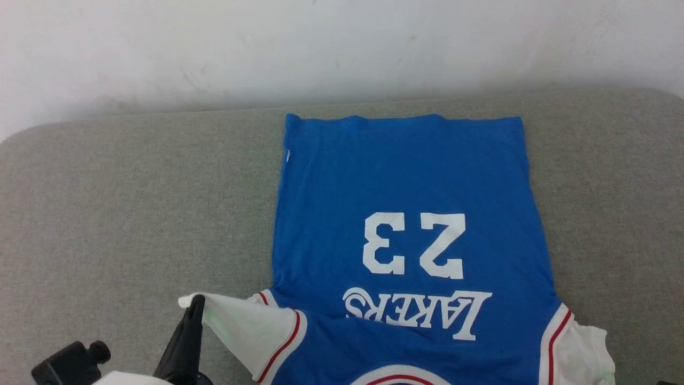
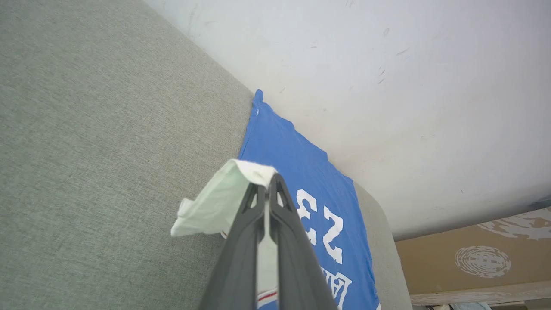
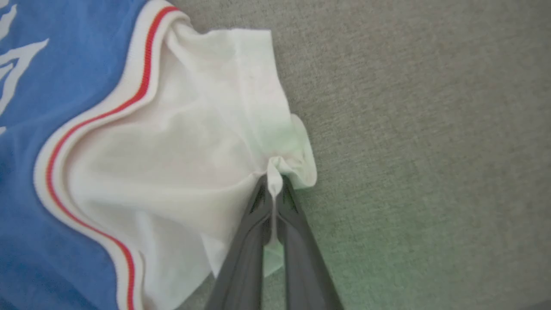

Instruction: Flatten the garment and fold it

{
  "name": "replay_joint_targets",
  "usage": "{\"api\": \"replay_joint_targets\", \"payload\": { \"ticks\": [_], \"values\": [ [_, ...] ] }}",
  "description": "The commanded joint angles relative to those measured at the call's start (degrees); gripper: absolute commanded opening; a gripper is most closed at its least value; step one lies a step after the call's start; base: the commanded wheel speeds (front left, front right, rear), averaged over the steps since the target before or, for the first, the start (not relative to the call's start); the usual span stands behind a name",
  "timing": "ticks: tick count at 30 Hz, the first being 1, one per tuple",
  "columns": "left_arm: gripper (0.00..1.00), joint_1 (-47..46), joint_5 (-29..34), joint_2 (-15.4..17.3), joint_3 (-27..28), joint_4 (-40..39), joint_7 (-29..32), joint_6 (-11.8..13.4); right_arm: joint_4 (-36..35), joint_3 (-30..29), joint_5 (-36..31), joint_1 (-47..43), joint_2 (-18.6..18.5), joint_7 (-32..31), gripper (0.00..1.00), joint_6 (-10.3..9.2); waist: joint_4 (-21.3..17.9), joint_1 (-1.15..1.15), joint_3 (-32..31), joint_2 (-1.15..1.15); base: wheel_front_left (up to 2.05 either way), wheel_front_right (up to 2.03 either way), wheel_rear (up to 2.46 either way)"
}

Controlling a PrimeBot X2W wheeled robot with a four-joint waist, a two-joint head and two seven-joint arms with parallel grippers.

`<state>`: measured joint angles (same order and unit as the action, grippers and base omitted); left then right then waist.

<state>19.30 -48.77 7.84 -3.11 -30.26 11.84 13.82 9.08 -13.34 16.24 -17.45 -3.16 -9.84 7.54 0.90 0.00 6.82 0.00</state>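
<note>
The garment (image 1: 406, 182), a royal-blue jersey shirt with white "23" and "LAKERS" print, lies flat on the grey table (image 1: 133, 203), hem toward the wall. Its left white sleeve (image 1: 251, 326) is lifted off the table, and my left gripper (image 1: 196, 303) is shut on that sleeve's edge. In the left wrist view the gripper (image 2: 267, 183) pinches the white cloth (image 2: 219, 202). My right gripper (image 3: 274, 181) is shut on the bunched edge of the right white sleeve (image 3: 181, 146), beside the red-and-white trim (image 3: 94, 125). That right sleeve (image 1: 588, 347) lies crumpled at the lower right of the head view.
A white wall (image 1: 342, 48) runs right behind the table's far edge, close to the shirt's hem. Bare grey tabletop stretches wide on the left (image 1: 107, 224) and narrower on the right (image 1: 614, 214). A brown cardboard box lies beyond the table's end.
</note>
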Motion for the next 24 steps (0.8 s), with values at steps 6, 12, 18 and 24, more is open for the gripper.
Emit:
{"api": "replay_joint_targets", "payload": {
  "ticks": [6,12,18,24],
  "values": [
    [0.00,-1.16,1.25,0.34,-0.81,-1.15,0.25,0.62,-3.51,-0.09,-1.15,1.43,0.28,-3.16,1.00,-0.05,0.77,0.00,0.78,0.00,0.00,0.00,0.00],
    [0.00,-0.45,1.35,0.00,-0.74,-3.64,-0.41,0.78,-31.35,-5.55,-0.47,2.35,-1.97,-14.82,1.00,-0.05,1.27,0.00,1.90,0.00,0.00,0.00,0.00],
    [0.00,-1.70,1.46,-0.21,-1.25,-4.91,-1.12,0.05,-42.74,-6.65,-1.71,17.25,-9.20,-24.53,1.00,-0.05,2.42,0.00,5.17,0.00,0.00,0.00,0.00],
    [0.00,-4.84,2.05,-0.20,-2.74,-5.03,-1.33,-1.09,-33.72,-0.23,-1.40,38.95,-12.20,-28.82,1.00,-0.05,4.43,0.00,10.01,0.00,0.00,0.00,0.00]
  ]
}}
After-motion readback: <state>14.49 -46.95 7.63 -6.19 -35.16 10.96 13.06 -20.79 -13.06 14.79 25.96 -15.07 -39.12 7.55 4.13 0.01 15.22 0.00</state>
